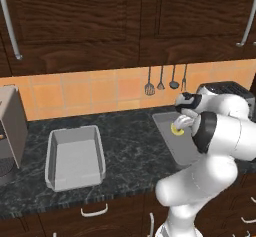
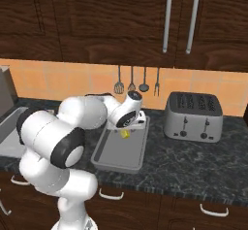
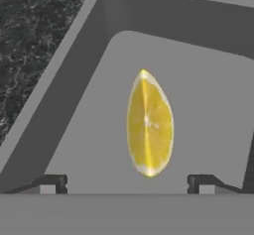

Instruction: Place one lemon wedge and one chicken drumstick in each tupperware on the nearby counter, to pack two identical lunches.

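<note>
The claw stands spread wide, gripping nothing, above the small yellow lemon wedge lying free inside the shallow grey rectangular tupperware on the black marbled surface. The wedge-placing step looks finished for this container. Next comes lifting clear to fetch a drumstick; farther left, the second grey tupperware holds nothing.

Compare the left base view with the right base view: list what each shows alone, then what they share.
Left base view alone: a fuller view of a second shallow grey tupperware, empty, and of a grey appliance at the left edge. Right base view alone: the silver toaster's slotted front. Shared: the yellow lemon wedge lying in the grey tupperware under the open gripper, and four hanging utensils.
</note>
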